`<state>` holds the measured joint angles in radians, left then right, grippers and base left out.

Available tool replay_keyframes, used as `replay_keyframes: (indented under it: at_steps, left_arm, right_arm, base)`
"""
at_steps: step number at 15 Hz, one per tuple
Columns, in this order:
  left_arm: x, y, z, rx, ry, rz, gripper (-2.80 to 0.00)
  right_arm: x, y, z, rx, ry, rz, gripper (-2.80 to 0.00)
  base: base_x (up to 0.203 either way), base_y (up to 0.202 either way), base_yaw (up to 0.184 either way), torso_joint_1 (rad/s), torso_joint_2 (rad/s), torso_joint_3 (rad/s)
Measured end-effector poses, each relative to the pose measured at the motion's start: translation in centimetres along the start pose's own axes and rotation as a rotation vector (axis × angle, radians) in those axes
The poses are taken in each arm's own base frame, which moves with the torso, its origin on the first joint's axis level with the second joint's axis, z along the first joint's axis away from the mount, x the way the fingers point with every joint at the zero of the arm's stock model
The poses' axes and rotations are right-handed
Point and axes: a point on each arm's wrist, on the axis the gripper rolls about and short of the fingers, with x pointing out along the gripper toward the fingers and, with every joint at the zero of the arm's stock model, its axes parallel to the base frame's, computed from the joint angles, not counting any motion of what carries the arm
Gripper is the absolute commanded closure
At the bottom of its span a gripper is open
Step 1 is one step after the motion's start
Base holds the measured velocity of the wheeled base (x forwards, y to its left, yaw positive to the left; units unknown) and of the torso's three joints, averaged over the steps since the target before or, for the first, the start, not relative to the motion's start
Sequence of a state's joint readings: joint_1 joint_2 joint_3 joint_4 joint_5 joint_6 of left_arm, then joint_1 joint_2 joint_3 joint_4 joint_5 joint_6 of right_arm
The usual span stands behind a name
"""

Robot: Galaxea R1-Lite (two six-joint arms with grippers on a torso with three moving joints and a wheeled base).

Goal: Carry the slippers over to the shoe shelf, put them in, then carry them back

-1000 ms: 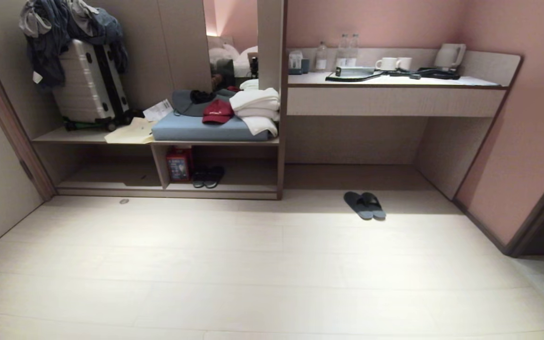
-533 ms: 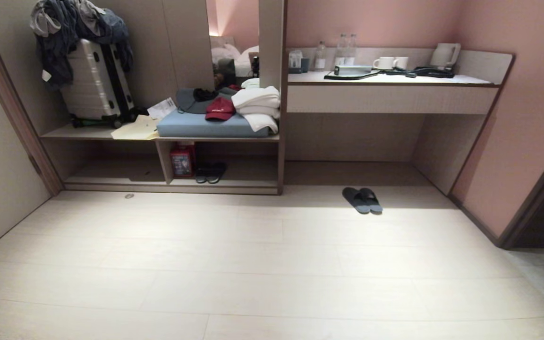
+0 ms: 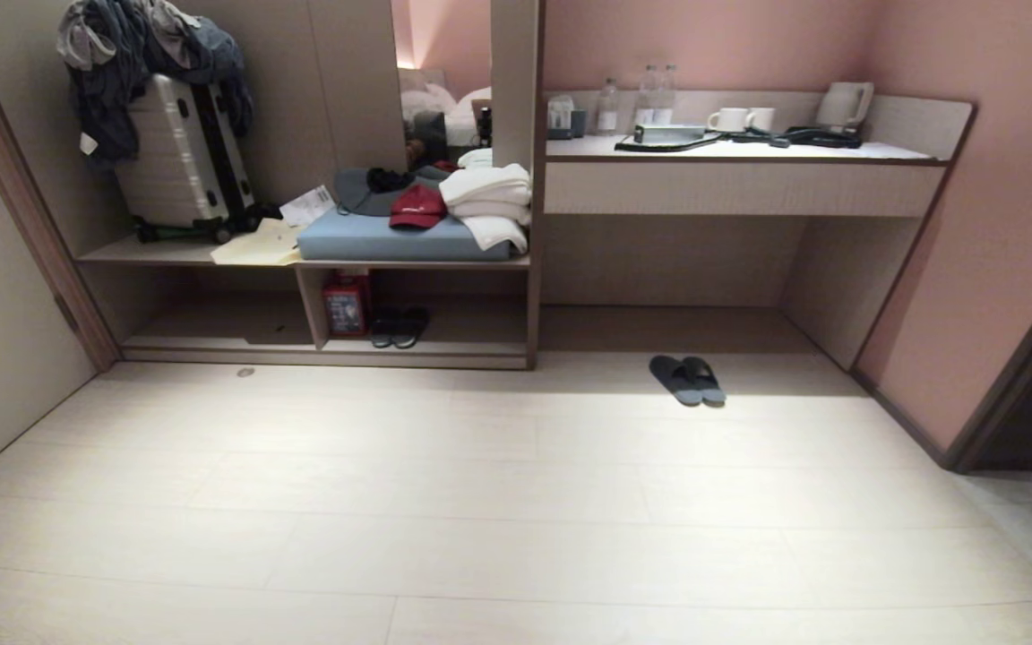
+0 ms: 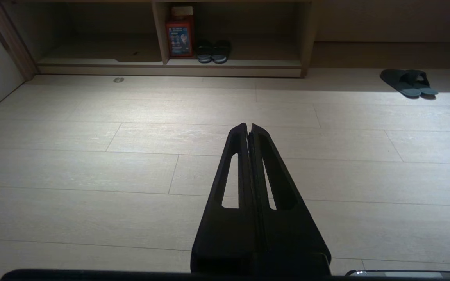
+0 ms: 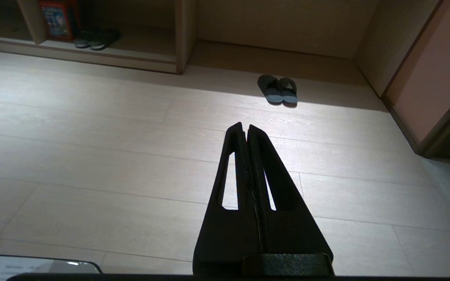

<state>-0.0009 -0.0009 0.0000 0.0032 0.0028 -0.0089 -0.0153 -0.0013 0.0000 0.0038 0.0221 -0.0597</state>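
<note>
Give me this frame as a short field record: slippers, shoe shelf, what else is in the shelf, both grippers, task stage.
slippers: side by side on the floor, in front of the desk recess, outside the shelf
shoe shelf: low cubby, left of the slippers
already in shelf: darker pair, red box
left gripper: shut, empty, above bare floor
right gripper: shut, empty, short of the slippers
stage: slippers already brought back and set down

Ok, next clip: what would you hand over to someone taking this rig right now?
Left gripper: shut, empty, held over bare floor.
Right gripper: shut, empty, also over bare floor.
Slippers: side by side on the floor, in front of the tall recess under the desk, well ahead of both grippers.
Shoe shelf: low cubby to the left, holding a darker pair and a red box.
Done: nothing handled as things lie.
Left: approach, pick up the slippers, put them in the shelf, bring them back.
</note>
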Motion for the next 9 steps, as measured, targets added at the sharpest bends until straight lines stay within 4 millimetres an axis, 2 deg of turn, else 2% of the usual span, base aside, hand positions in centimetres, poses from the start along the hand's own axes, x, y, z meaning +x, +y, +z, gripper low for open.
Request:
replay_keyframes:
  at_steps: [9]
  left_arm:
    - [0.00,0.00,0.00,0.000,0.000,-0.001,0.00]
  right_arm:
    - [0.00,-0.04,0.00,0.002,0.000,-0.019,0.00]
  base:
    - [0.000,0.000,0.000,0.000,0.00,0.000]
